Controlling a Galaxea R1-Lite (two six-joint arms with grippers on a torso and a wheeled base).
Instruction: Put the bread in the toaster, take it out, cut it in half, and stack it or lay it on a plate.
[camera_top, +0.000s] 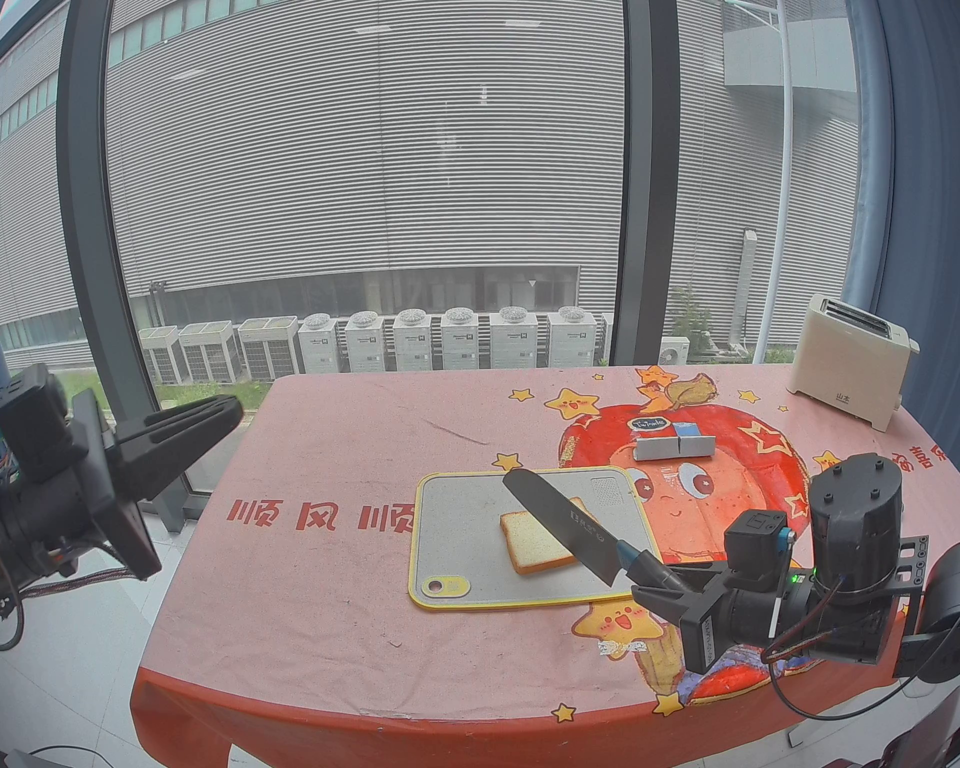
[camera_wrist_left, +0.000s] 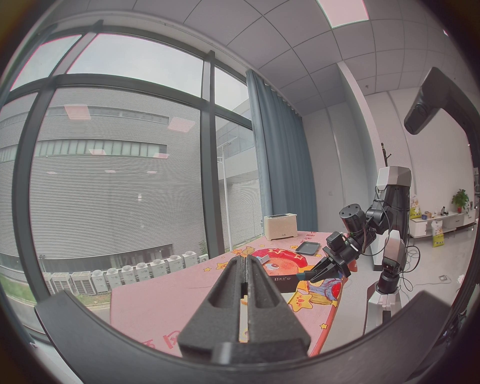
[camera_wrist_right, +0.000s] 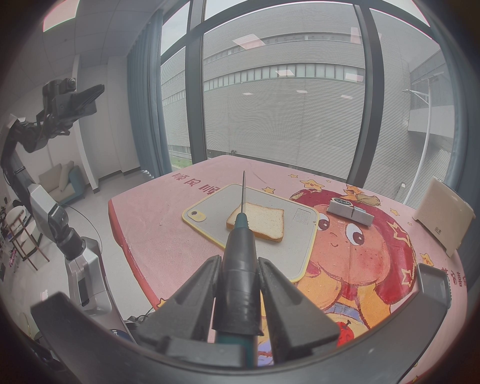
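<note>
A slice of bread (camera_top: 535, 545) (camera_wrist_right: 260, 221) lies flat on the grey, yellow-rimmed cutting board (camera_top: 460, 530) (camera_wrist_right: 212, 215). My right gripper (camera_top: 655, 590) (camera_wrist_right: 239, 265) is near the table's front right, shut on the handle of a dark-bladed knife (camera_top: 565, 522) (camera_wrist_right: 243, 192). The blade reaches over the slice, edge down. I cannot tell whether it touches the bread. The cream toaster (camera_top: 850, 372) (camera_wrist_right: 444, 215) (camera_wrist_left: 280, 226) stands at the far right corner. My left gripper (camera_top: 225, 410) (camera_wrist_left: 245, 265) is shut on nothing, raised off the table's left side.
A grey and blue knife rest (camera_top: 675, 443) (camera_wrist_right: 351, 211) lies behind the board. A dark flat tray (camera_wrist_left: 307, 247) sits near the toaster. The pink printed tablecloth (camera_top: 330, 450) has bare room left of the board.
</note>
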